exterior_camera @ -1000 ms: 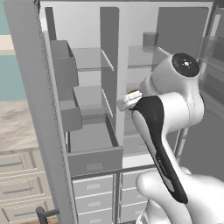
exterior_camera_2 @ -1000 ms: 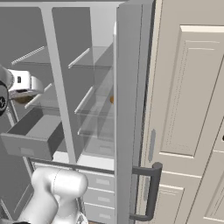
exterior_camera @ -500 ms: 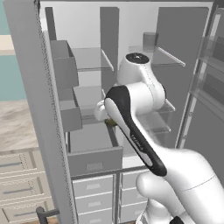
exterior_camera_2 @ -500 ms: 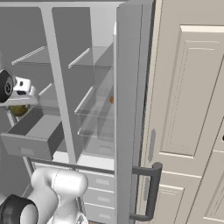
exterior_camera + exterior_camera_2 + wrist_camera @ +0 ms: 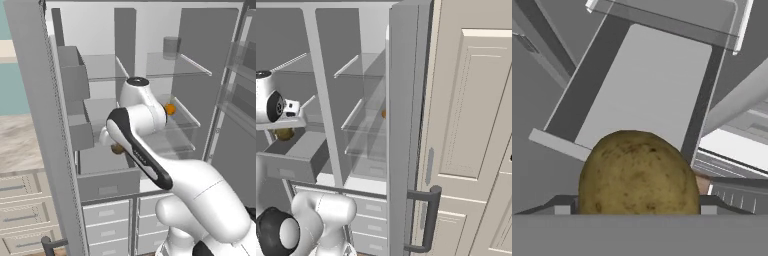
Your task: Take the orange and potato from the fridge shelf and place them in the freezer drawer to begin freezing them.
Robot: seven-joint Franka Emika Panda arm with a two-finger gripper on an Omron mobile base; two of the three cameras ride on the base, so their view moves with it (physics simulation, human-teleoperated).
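Grey fridge walls and clear glass shelves fill the background, with both doors swung wide and pale cabinet drawers (image 5: pixel 107 220) below. From the left base view, the white arm reaches into the left half of the fridge, its wrist bent down over the freezer drawer (image 5: pixel 107 186), which is pulled out toward the robot. The gripper (image 5: pixel 637 210) is closed around the potato (image 5: pixel 639 174): in the hand view the olive-brown lump sits between the two finger tips and covers the near part of the drawer's pale floor. In both base views the potato (image 5: pixel 118 149) (image 5: pixel 284 133) hangs just under the hand, above the open drawer (image 5: pixel 296 161) and near its front edge, not touching the floor. The orange (image 5: pixel 170 109) rests on the middle glass shelf (image 5: pixel 186 115) in the right half of the fridge, close to the arm's elbow. A grey translucent cup (image 5: pixel 171 47) stands on the top shelf, toward its back.
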